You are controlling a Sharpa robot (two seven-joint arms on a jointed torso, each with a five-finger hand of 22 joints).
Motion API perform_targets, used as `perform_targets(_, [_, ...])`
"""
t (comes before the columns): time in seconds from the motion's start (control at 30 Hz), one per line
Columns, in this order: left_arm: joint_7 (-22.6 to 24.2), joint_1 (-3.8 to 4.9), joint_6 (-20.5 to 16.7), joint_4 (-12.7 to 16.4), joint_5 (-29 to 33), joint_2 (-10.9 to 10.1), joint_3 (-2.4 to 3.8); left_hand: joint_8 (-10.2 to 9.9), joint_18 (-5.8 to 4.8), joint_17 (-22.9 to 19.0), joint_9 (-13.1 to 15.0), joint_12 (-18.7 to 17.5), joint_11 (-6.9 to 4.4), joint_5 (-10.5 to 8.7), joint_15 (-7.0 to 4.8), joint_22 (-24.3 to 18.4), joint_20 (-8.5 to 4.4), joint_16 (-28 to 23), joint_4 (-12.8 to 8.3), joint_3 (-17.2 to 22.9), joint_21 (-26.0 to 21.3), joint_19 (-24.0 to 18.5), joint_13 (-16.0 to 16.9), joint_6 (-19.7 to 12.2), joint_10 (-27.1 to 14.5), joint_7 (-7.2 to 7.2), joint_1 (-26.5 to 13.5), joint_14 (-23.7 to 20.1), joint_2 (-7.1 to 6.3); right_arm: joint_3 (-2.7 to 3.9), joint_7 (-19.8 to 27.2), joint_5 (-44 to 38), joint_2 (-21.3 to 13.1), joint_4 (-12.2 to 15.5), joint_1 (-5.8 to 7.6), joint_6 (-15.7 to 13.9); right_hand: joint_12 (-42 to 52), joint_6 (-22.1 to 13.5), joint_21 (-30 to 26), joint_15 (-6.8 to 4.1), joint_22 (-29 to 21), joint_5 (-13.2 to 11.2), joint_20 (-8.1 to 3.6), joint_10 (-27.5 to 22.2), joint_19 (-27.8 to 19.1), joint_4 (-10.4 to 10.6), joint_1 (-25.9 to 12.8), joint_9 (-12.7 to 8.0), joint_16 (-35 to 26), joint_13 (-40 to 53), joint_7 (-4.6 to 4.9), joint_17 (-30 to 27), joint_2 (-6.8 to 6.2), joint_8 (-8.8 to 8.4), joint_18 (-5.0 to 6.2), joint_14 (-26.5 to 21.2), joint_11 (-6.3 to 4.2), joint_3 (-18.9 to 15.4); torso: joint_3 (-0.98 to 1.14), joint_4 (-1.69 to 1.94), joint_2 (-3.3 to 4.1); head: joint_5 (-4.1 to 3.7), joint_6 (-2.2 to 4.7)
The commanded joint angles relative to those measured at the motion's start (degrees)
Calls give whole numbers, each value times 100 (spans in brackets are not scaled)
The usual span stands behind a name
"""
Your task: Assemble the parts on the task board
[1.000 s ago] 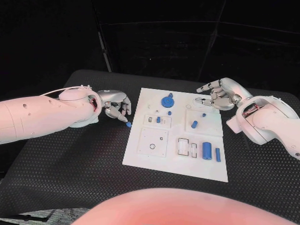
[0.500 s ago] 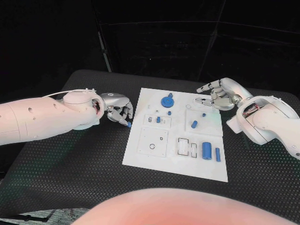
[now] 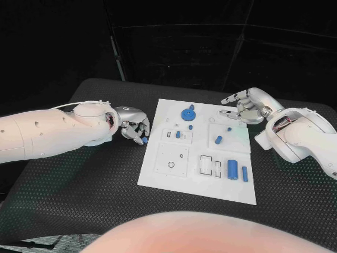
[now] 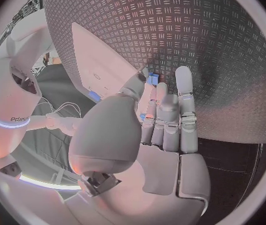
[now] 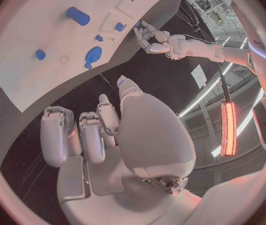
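Black diamond-tread table (image 3: 77, 179) in a dark room, white task board (image 3: 176, 174) in the middle carrying the blue parts (image 3: 232, 168). Left hand (image 3: 134, 125) pinches a small blue part (image 3: 144, 140) in its fingers (image 4: 184, 92) just off the board's left edge. Right hand (image 3: 247, 107) hovers at the far right corner, fingers curled, holding nothing.

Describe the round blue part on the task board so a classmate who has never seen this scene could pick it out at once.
Start at the white task board in the middle of the black table. Go to its far edge, the strip between the two hands: the round blue part sits there. It is a wide disc, whereas the other blue pieces are short cylinders or pegs.
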Motion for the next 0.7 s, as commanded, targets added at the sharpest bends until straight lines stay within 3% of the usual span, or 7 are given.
perform_targets(0.03, [-70,3,212,-8,-68,34,1,-36,13,-13,-15,28,3,-42,11,-7,30,-26,8,-46,-26,-14,-7,-11,-41,50,-11,-24,-27,2,47,7,5,11,8,28,35,-39,-16,-4,175,27,-21,-17,2,-3,-31,-2,-19,6,0,1389,18,11,53,557,19,-33,-1,-6,6,-5,0])
perform_targets(0.23, [-77,0,237,-22,-71,86,0,-55,16,-20,-34,54,13,-86,21,-10,43,-28,27,-106,-34,-16,-6,9,-50,57,-12,-36,-6,2,46,7,10,8,8,29,35,-39,-16,-4,175,27,-21,-17,2,-3,-31,-2,-19,6,0,1389,18,11,53,557,19,-33,1,8,3,-18,0])
perform_targets(0.7, [-231,-7,354,-141,-73,164,0,-41,28,-5,-60,48,-4,-96,11,-14,49,7,52,-210,-42,-1,-54,199,-21,32,98,-21,132,2,43,7,14,0,8,33,35,-39,-16,-4,175,27,-21,-17,2,-3,-31,-2,-19,6,0,1389,18,11,53,557,19,-33,1,1,2,-32,0])
